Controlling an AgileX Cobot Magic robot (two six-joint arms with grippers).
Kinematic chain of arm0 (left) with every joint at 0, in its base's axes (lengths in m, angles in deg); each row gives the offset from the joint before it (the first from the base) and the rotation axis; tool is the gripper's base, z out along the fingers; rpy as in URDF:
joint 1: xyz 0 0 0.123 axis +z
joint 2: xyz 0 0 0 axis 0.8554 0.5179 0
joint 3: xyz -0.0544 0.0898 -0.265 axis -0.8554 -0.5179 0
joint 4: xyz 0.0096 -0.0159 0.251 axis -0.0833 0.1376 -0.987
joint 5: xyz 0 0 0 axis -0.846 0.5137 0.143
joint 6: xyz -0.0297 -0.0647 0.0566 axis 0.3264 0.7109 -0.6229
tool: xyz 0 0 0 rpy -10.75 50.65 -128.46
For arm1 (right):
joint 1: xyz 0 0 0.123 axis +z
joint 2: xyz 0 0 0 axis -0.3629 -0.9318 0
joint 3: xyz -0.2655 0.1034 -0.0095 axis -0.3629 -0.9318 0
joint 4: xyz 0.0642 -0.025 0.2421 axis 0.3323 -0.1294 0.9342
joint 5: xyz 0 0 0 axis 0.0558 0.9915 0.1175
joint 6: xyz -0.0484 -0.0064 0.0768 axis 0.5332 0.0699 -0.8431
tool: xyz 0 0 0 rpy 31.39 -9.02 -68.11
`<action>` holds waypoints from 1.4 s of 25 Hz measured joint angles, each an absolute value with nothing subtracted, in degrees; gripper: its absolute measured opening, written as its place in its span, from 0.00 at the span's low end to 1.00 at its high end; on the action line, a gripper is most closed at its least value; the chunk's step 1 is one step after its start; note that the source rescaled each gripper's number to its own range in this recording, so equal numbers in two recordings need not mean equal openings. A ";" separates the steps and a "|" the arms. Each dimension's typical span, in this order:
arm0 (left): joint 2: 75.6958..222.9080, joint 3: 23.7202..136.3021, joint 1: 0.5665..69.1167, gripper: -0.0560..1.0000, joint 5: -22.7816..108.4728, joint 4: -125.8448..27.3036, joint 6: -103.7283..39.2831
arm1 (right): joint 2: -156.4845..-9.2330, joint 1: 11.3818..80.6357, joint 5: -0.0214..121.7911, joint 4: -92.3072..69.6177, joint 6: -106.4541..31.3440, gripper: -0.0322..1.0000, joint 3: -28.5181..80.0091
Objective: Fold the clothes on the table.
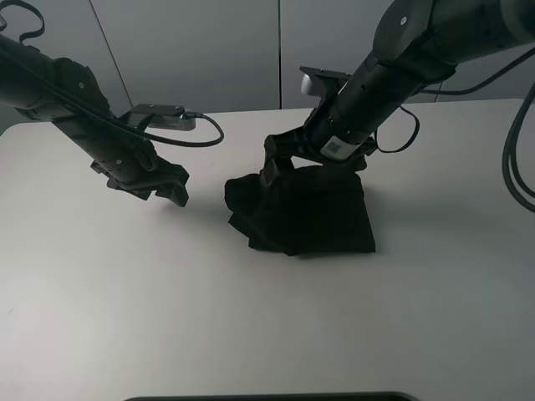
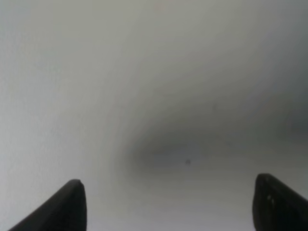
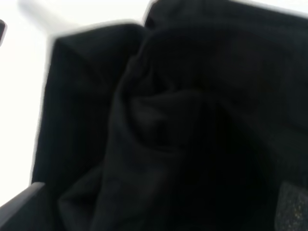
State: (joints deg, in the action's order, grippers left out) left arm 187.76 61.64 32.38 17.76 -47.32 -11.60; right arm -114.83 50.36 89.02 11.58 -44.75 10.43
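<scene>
The clothes (image 1: 305,213) lie as a crumpled black bundle on the white table (image 1: 125,292), a little right of the middle, with no print showing. My right gripper (image 1: 280,163) hangs over the bundle's far edge. In the right wrist view its fingers (image 3: 21,202) stand wide apart at the frame's corners, open, with the black cloth (image 3: 163,120) filling the space under them. My left gripper (image 1: 167,188) is to the left of the clothes, apart from them, low over bare table. Its fingertips (image 2: 72,202) are spread wide with nothing between them.
A grey panelled wall (image 1: 209,50) runs behind the table. Cables (image 1: 213,134) loop off the left arm, and more (image 1: 514,159) hang at the right edge. A dark strip (image 1: 267,396) lies along the table's front edge.
</scene>
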 joint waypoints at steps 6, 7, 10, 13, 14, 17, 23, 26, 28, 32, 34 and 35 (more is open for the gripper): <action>187.76 61.64 32.38 0.94 17.76 -47.32 -11.60 | -107.05 50.36 92.83 -7.79 -52.03 1.00 10.56; 187.76 61.64 32.38 0.94 17.57 -47.32 -11.60 | -106.26 50.36 93.98 -12.28 -53.92 1.00 10.30; 187.76 62.63 32.44 0.94 14.71 -45.62 -12.26 | -104.93 50.36 96.79 -22.88 -60.78 1.00 8.07; 187.76 65.60 32.51 0.94 8.36 -38.09 -18.07 | -103.96 49.86 97.38 -31.73 -70.31 1.00 4.54; 187.76 66.80 32.51 0.94 5.98 -35.21 -20.64 | -103.55 49.15 97.38 -33.50 -72.69 1.00 3.32; 187.76 70.00 31.37 0.94 0.92 -28.07 -26.08 | -102.60 46.32 97.16 -35.14 -76.13 1.00 -0.01; 187.76 74.76 21.63 0.94 0.76 -28.42 -27.83 | -102.29 40.83 95.97 -34.98 -76.92 1.00 -3.88; 187.76 77.66 17.01 0.94 1.31 -29.77 -27.31 | -102.29 40.49 95.23 -34.98 -76.92 1.00 -4.37; 187.76 79.94 14.73 0.94 1.44 -33.02 -24.68 | -102.29 40.49 94.80 -34.98 -76.92 1.00 -4.35; 188.07 83.02 10.60 0.94 1.54 -43.55 -18.21 | -102.29 40.49 93.61 -34.98 -76.92 1.00 -4.35; 189.01 83.57 9.40 0.94 1.54 -47.20 -16.10 | -102.29 40.49 93.22 -34.98 -76.92 1.00 -4.35; 189.77 83.81 8.99 0.94 1.38 -48.35 -15.15 | -102.29 40.49 93.07 -34.98 -76.92 1.00 -4.35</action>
State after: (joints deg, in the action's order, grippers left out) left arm 189.77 83.81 8.99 1.38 -48.35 -15.15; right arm -102.29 40.49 93.07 -34.98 -76.92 -4.35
